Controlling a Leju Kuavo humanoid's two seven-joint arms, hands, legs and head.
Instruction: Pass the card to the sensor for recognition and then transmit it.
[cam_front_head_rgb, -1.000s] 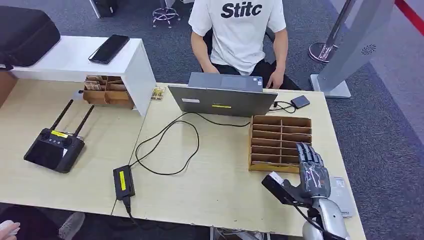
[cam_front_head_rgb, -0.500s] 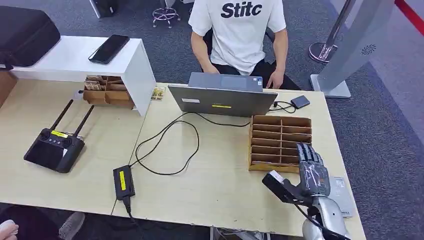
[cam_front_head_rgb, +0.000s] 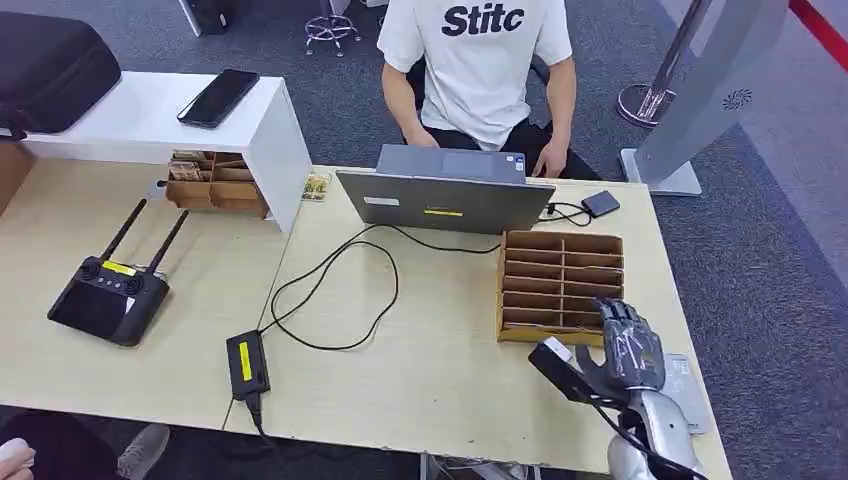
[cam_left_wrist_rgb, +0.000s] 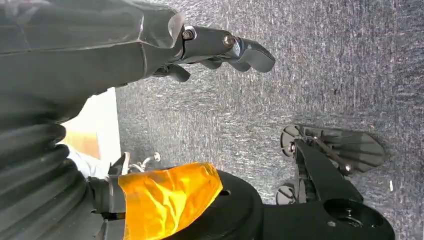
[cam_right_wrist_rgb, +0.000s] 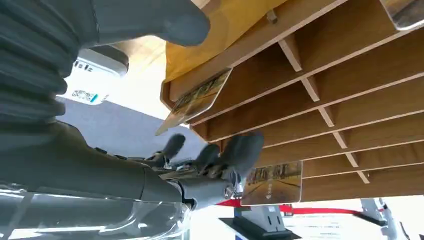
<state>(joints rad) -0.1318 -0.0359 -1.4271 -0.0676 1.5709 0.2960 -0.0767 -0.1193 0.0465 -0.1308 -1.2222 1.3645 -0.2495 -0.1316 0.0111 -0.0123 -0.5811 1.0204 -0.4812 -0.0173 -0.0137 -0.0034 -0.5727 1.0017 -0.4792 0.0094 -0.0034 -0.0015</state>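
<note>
A wooden card rack (cam_front_head_rgb: 560, 285) with several slots stands on the right part of the table. My right hand (cam_front_head_rgb: 630, 348) hovers over its near right corner, fingers bent down toward the slots. In the right wrist view a card (cam_right_wrist_rgb: 272, 182) stands in a slot right beside my fingertips (cam_right_wrist_rgb: 237, 152), while the thumb (cam_right_wrist_rgb: 150, 20) stays well apart from them. Another card (cam_right_wrist_rgb: 195, 100) leans out of a different slot. A flat grey sensor (cam_front_head_rgb: 688, 388) lies on the table just right of the hand. My left hand (cam_left_wrist_rgb: 220, 47) hangs over the carpet and holds nothing.
A laptop (cam_front_head_rgb: 445, 195) faces a seated person (cam_front_head_rgb: 478, 60) at the table's far side. Its cable loops to a power brick (cam_front_head_rgb: 247, 362). A black remote controller (cam_front_head_rgb: 108, 300) lies at the left, by a white shelf (cam_front_head_rgb: 150, 125) carrying a phone (cam_front_head_rgb: 218, 97).
My right hand has sunk a little toward the rack's near right corner and its fingers have bent further down. Everything else is as before.
</note>
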